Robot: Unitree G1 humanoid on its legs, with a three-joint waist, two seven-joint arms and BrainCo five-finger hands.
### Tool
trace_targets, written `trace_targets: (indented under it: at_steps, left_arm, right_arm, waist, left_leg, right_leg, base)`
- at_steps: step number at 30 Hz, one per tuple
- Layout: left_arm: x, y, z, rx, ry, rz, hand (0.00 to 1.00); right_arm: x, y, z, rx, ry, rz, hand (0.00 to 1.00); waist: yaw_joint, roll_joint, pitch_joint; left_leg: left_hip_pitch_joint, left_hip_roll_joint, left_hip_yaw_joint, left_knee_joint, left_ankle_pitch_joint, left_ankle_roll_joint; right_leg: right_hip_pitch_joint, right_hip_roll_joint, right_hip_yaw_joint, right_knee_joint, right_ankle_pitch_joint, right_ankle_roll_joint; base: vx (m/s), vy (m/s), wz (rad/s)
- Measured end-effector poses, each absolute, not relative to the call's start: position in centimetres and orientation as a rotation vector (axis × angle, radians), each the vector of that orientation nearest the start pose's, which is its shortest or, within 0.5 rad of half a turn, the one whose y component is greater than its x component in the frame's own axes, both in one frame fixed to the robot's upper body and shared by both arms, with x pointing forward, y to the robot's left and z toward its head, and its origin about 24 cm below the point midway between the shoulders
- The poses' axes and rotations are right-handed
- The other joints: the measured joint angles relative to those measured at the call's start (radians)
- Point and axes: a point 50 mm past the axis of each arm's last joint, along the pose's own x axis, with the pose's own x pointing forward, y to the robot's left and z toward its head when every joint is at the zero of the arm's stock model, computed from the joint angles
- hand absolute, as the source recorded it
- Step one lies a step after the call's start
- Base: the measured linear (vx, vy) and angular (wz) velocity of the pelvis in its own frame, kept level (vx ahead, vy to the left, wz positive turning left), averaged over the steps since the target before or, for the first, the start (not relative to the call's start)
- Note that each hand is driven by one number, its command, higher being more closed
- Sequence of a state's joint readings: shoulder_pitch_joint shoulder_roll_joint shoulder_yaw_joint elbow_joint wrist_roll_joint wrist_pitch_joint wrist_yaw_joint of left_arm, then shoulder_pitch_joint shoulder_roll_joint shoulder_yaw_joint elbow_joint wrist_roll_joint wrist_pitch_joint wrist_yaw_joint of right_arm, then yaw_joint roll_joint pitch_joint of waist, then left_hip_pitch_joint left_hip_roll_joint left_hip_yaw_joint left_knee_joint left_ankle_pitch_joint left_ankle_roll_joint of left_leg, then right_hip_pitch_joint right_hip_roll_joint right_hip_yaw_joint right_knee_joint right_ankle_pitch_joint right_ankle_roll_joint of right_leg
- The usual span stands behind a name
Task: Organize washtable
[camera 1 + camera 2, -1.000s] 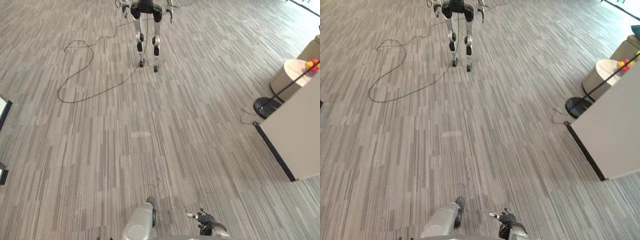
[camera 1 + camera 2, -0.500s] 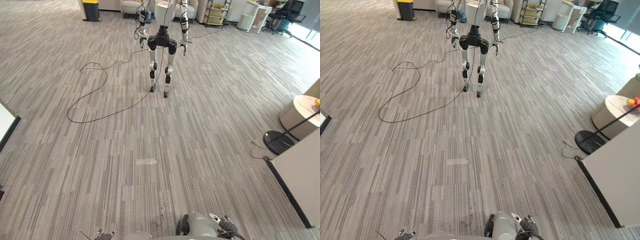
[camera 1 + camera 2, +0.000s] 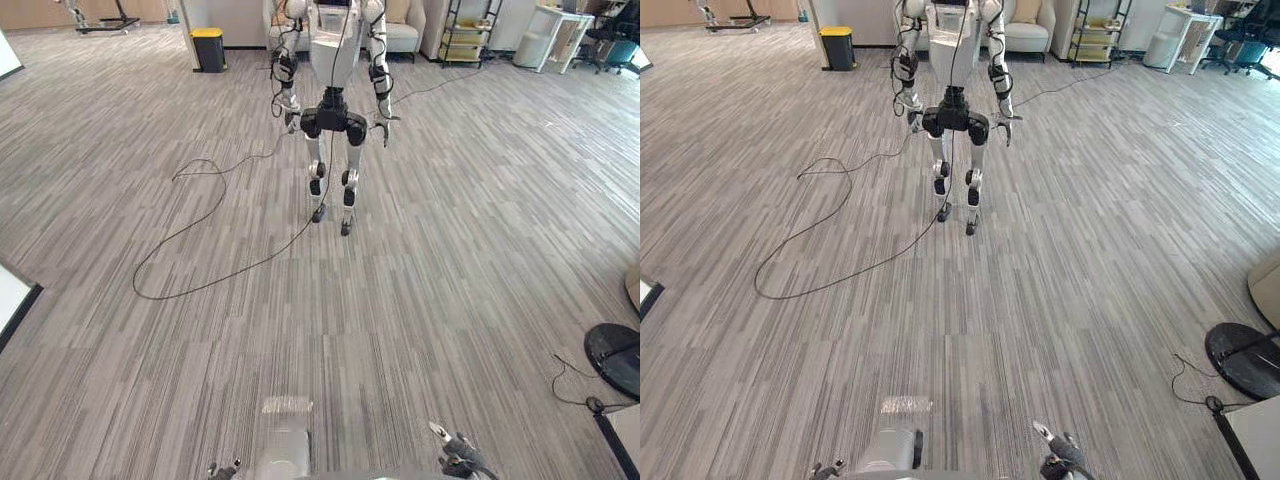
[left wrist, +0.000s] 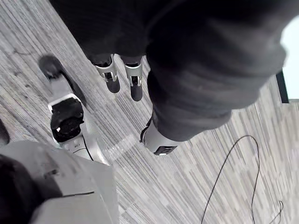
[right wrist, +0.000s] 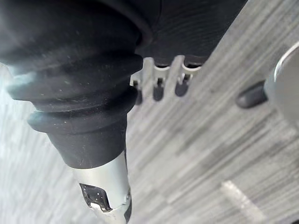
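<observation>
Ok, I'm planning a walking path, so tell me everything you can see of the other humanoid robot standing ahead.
The other humanoid robot stands upright far ahead on the grey striped floor, feet slightly staggered. Its torso looks pale silver, the hips black, the slim legs silver with dark joints; both arms hang at its sides. The picture's edge cuts off its head. A black cable loops across the floor beside its feet.
</observation>
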State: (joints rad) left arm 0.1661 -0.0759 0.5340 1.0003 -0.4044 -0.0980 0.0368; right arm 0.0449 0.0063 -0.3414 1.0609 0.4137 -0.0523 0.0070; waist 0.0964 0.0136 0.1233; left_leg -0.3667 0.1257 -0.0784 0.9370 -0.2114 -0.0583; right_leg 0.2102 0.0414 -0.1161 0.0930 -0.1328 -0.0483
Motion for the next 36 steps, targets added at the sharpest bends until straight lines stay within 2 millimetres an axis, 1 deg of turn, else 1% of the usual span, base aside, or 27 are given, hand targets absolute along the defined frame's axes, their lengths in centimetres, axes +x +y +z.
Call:
trace_targets:
  at_steps: [1, 2, 3, 4, 6, 7, 8, 9, 10, 11, 12, 13, 14, 15, 16, 17, 18, 19, 20, 21, 22, 23, 24, 29, 31, 33, 36]
  left_arm:
    - [5.4, 19.9, -16.5, -0.604, 0.959, 0.8, 0.0]
    - [5.4, 20.0, -16.4, -0.596, 0.959, 0.796, 0.0]
    - [5.2, 20.3, -16.4, -0.585, 0.961, 0.799, 0.0]
    - [4.9, 20.3, -16.5, -0.581, 0.966, 0.805, 0.0]
    - [3.9, 20.3, -16.6, -0.581, 0.989, 0.825, 0.0]
    - [2.4, 20.9, -16.6, -0.563, 1.014, 0.86, 0.0]
    - [1.9, 21.1, -16.6, -0.559, 1.019, 0.871, 0.0]
    - [1.5, 21.6, -16.5, -0.546, 1.017, 0.887, 0.0]
    - [1.1, 22.1, -16.5, -0.528, 1.031, 0.892, 0.0]
    - [1.2, 22.3, -16.5, -0.517, 1.031, 0.885, 0.0]
    - [1.9, 22.5, -16.4, -0.485, 1.031, 0.852, 0.0]
    - [2.6, 22.6, -16.4, -0.467, 1.029, 0.827, 0.0]
    - [2.9, 22.6, -16.4, -0.462, 1.027, 0.815, 0.0]
    - [3.9, 22.4, -16.3, -0.46, 1.012, 0.794, 0.0]
    - [4.7, 22.3, -16.3, -0.459, 0.996, 0.779, 0.0]
    - [6.0, 22.2, -16.1, -0.461, 0.968, 0.756, 0.0]
    - [7.0, 21.8, -16.0, -0.46, 0.95, 0.731, 0.0]
    - [7.5, 21.6, -15.8, -0.459, 0.935, 0.718, 0.0]
    - [8.2, 21.2, -15.7, -0.47, 0.91, 0.709, 0.0]
    - [8.4, 21.0, -15.6, -0.468, 0.902, 0.708, 0.0]
    - [8.5, 21.0, -15.6, -0.466, 0.904, 0.714, 0.0]
    - [8.5, 21.0, -15.6, -0.467, 0.902, 0.728, 0.0]
    - [8.2, 20.8, -15.8, -0.485, 0.908, 0.747, 0.0]
    - [6.6, 19.6, -16.4, -0.531, 0.961, 0.788, 0.0]
    - [5.7, 19.3, -16.6, -0.53, 0.984, 0.791, 0.0]
    - [5.3, 19.2, -16.7, -0.523, 1.001, 0.78, 0.0]
    - [5.3, 19.4, -16.7, -0.498, 1.01, 0.76, 0.0]
  right_arm:
    - [10.5, -18.6, -16.1, 0.545, 0.976, -0.535, 0.0]
    - [10.6, -18.3, -16.2, 0.547, 0.983, -0.526, 0.0]
    - [10.5, -17.8, -16.2, 0.549, 0.994, -0.502, 0.0]
    - [10.4, -17.7, -16.3, 0.542, 1.001, -0.489, 0.0]
    - [10.2, -17.5, -16.4, 0.538, 1.015, -0.482, 0.0]
    - [9.2, -16.9, -16.8, 0.526, 1.067, -0.467, 0.0]
    - [8.8, -16.6, -17.0, 0.525, 1.087, -0.459, 0.0]
    - [8.7, -16.0, -17.0, 0.543, 1.089, -0.447, 0.0]
    - [8.7, -15.8, -17.0, 0.563, 1.083, -0.448, 0.0]
    - [8.7, -15.8, -17.0, 0.565, 1.082, -0.454, 0.0]
    - [8.4, -16.2, -17.0, 0.562, 1.076, -0.471, 0.0]
    - [8.4, -16.8, -16.9, 0.55, 1.059, -0.491, 0.0]
    - [8.3, -17.1, -16.9, 0.541, 1.05, -0.499, 0.0]
    - [7.9, -17.7, -16.8, 0.527, 1.041, -0.517, 0.0]
    - [7.8, -17.8, -16.8, 0.523, 1.041, -0.52, 0.0]
    - [6.9, -18.2, -16.9, 0.51, 1.058, -0.543, 0.0]
    - [6.0, -18.3, -17.1, 0.511, 1.076, -0.577, 0.0]
    - [5.9, -18.4, -17.1, 0.507, 1.077, -0.586, 0.0]
    - [5.5, -18.3, -17.1, 0.493, 1.093, -0.589, 0.0]
    - [5.7, -18.1, -17.1, 0.471, 1.099, -0.565, 0.0]
    - [6.0, -18.1, -17.1, 0.447, 1.103, -0.539, 0.0]
    - [6.4, -17.8, -17.1, 0.393, 1.115, -0.479, 0.0]
    - [6.7, -17.8, -17.0, 0.34, 1.122, -0.429, 0.0]
    - [6.7, -18.7, -17.0, 0.256, 1.138, -0.383, 0.0]
    - [6.6, -18.9, -17.0, 0.232, 1.153, -0.376, 0.0]
    - [6.6, -19.0, -17.0, 0.205, 1.164, -0.37, 0.0]
    - [6.9, -18.8, -17.0, 0.166, 1.171, -0.337, 0.0]
  waist:
    - [0.0, -0.012, 0.004]
    - [0.002, -0.016, 0.004]
    - [0.003, -0.023, 0.001]
    - [0.006, -0.021, -0.001]
    - [0.017, -0.032, -0.007]
    - [0.033, -0.053, -0.04]
    - [0.032, -0.078, -0.057]
    - [0.032, -0.09, -0.064]
    - [0.026, -0.11, -0.067]
    - [0.024, -0.115, -0.063]
    - [0.016, -0.12, -0.06]
    - [-0.006, -0.119, -0.057]
    - [-0.013, -0.115, -0.055]
    - [-0.022, -0.106, -0.054]
    - [-0.027, -0.102, -0.053]
    - [-0.027, -0.096, -0.051]
    - [-0.029, -0.09, -0.053]
    - [-0.03, -0.089, -0.053]
    - [-0.027, -0.09, -0.053]
    - [-0.027, -0.088, -0.054]
    - [-0.03, -0.086, -0.054]
    - [-0.027, -0.087, -0.056]
    - [-0.026, -0.077, -0.058]
    - [-0.026, -0.038, -0.087]
    - [-0.026, -0.032, -0.093]
    - [-0.026, -0.028, -0.097]
    - [-0.026, -0.033, -0.098]
  left_leg:
    - [-0.001, -0.009, 0.004, -0.189, 0.003, -0.002]
    - [0.0, -0.015, 0.004, -0.283, 0.008, -0.001]
    - [0.003, -0.022, -0.001, -0.463, 0.015, -0.01]
    - [0.008, -0.018, -0.002, -0.567, 0.016, -0.01]
    - [0.003, -0.024, 0.019, -0.538, 0.077, -0.005]
    - [-0.015, -0.048, 0.063, -0.469, 0.112, -0.003]
    - [-0.018, -0.059, 0.071, -0.447, 0.113, -0.003]
    - [-0.007, -0.078, 0.097, -0.435, 0.114, 0.0]
    - [0.036, -0.101, 0.123, -0.448, 0.098, 0.031]
    - [0.065, -0.113, 0.134, -0.458, 0.087, 0.048]
    - [0.126, -0.134, 0.143, -0.488, 0.072, 0.072]
    - [0.186, -0.153, 0.138, -0.522, 0.066, 0.08]
    - [0.217, -0.161, 0.133, -0.542, 0.066, 0.081]
    - [0.265, -0.165, 0.131, -0.581, 0.064, 0.084]
    - [0.291, -0.166, 0.126, -0.6, 0.059, 0.09]
    - [0.335, -0.17, 0.107, -0.638, 0.056, 0.096]
    - [0.357, -0.166, 0.096, -0.657, 0.05, 0.104]
    - [0.36, -0.164, 0.097, -0.657, 0.05, 0.104]
    - [0.364, -0.169, 0.098, -0.655, 0.043, 0.112]
    - [0.364, -0.18, 0.085, -0.653, 0.04, 0.114]
    - [0.363, -0.185, 0.076, -0.649, 0.039, 0.112]
    - [0.365, -0.193, 0.063, -0.642, 0.028, 0.096]
    - [0.364, -0.189, 0.05, -0.631, 0.016, 0.08]
    - [0.423, -0.148, -0.002, -0.68, 0.015, 0.076]
    - [0.468, -0.136, -0.004, -0.731, 0.017, 0.072]
    - [0.486, -0.134, -0.003, -0.757, 0.018, 0.07]
    - [0.482, -0.138, 0.002, -0.763, 0.019, 0.07]
  right_leg:
    - [0.035, -0.022, 0.001, -0.002, -0.028, 0.015]
    - [0.049, -0.034, 0.001, -0.003, -0.042, 0.026]
    - [0.07, -0.055, 0.004, -0.01, -0.072, 0.049]
    - [0.092, -0.071, 0.012, -0.007, -0.107, 0.073]
    - [0.119, -0.099, 0.027, 0.004, -0.147, 0.097]
    - [0.117, -0.149, 0.069, 0.031, -0.179, 0.106]
    - [0.11, -0.157, 0.091, 0.053, -0.178, 0.106]
    - [0.068, -0.191, 0.138, 0.155, -0.17, 0.103]
    - [0.008, -0.216, 0.18, 0.312, -0.139, 0.118]
    - [-0.029, -0.223, 0.204, 0.407, -0.106, 0.123]
    - [-0.114, -0.227, 0.239, 0.614, 0.004, 0.121]
    - [-0.191, -0.23, 0.243, 0.78, 0.024, 0.132]
    - [-0.224, -0.229, 0.233, 0.828, 0.019, 0.135]
    - [-0.277, -0.23, 0.193, 0.848, 0.0, 0.144]
    - [-0.301, -0.229, 0.169, 0.837, -0.013, 0.145]
    - [-0.34, -0.223, 0.116, 0.768, -0.049, 0.148]
    - [-0.337, -0.204, 0.07, 0.602, -0.076, 0.148]
    - [-0.332, -0.191, 0.064, 0.496, -0.075, 0.146]
    - [-0.321, -0.175, 0.056, 0.318, -0.035, 0.106]
    - [-0.313, -0.175, 0.037, 0.231, 0.005, 0.099]
    - [-0.301, -0.174, 0.03, 0.194, 0.028, 0.096]
    - [-0.27, -0.171, 0.03, 0.137, 0.1, 0.088]
    - [-0.236, -0.167, 0.009, 0.092, 0.113, 0.112]
    - [-0.137, -0.127, -0.068, -0.007, 0.12, 0.101]
    - [-0.103, -0.115, -0.075, -0.032, 0.121, 0.1]
    - [-0.086, -0.113, -0.075, -0.052, 0.121, 0.1]
    - [-0.086, -0.115, -0.073, -0.061, 0.121, 0.1]
  base:
    - [0.52, 0.19, -0.03]
    - [0.42, 0.206, 0.02]
    - [0.4, 0.241, -0.13]
    - [0.39, 0.263, -0.21]
    - [0.42, 0.313, -0.36]
    - [0.54, 0.371, -0.56]
    - [0.67, 0.445, -0.71]
    - [0.54, 0.347, -0.48]
    - [0.51, 0.361, -0.41]
    - [0.46, 0.338, -0.24]
    - [0.4, 0.305, 0.05]
    - [0.37, 0.279, 0.19]
    - [0.33, 0.238, 0.36]
    - [0.24, 0.17, 0.28]
    - [0.29, 0.19, 0.31]
    - [0.36, 0.141, 0.47]
    - [0.31, 0.103, 0.52]
    - [0.3, 0.043, 0.52]
    - [0.22, -0.013, 0.36]
    - [0.29, -0.032, 0.37]
    - [0.36, -0.113, 0.39]
    - [0.38, -0.172, 0.41]
    - [0.36, -0.19, 0.38]
    - [0.23, -0.173, 0.38]
    - [0.13, -0.117, 0.1]
    - [0.04, -0.045, -0.02]
    - [-0.02, -0.004, -0.06]
